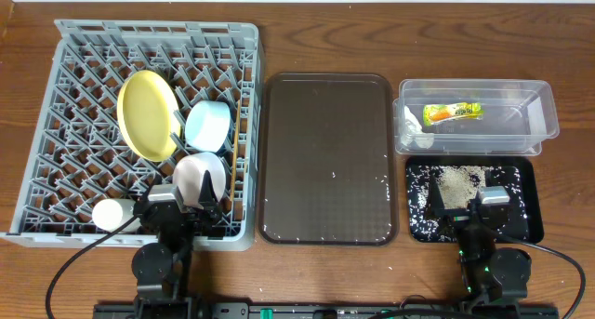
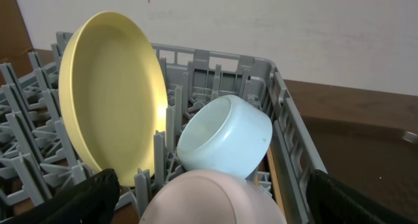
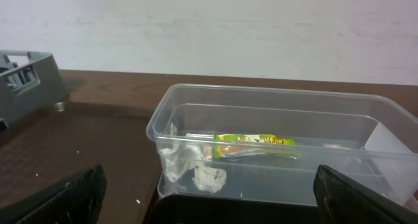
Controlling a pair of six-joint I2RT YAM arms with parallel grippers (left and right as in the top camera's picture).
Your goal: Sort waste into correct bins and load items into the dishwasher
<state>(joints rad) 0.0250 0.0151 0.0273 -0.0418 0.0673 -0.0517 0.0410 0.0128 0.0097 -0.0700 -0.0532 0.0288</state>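
Note:
The grey dish rack (image 1: 65, 40) holds the yellow plate (image 1: 147, 114) on edge, the light blue bowl (image 1: 206, 126), the white-pinkish bowl (image 1: 200, 175) and the small white cup (image 1: 110, 213). Thin wooden chopsticks (image 1: 244, 142) lie along its right side. My left gripper (image 1: 181, 210) is open and empty at the rack's front, just in front of the pinkish bowl (image 2: 215, 201). The clear tub (image 1: 544, 105) holds the snack wrapper (image 1: 454, 112) and the white tissue (image 1: 412, 124). Rice crumbs (image 1: 456, 179) lie in the black tray (image 1: 530, 198). My right gripper (image 1: 476, 207) is open and empty over the tray's front.
The brown serving tray (image 1: 325, 156) lies between the rack and the bins, with a few pale specks on it. In the right wrist view the tub (image 3: 274, 100) stands straight ahead and the rack's corner (image 3: 26, 74) shows at far left.

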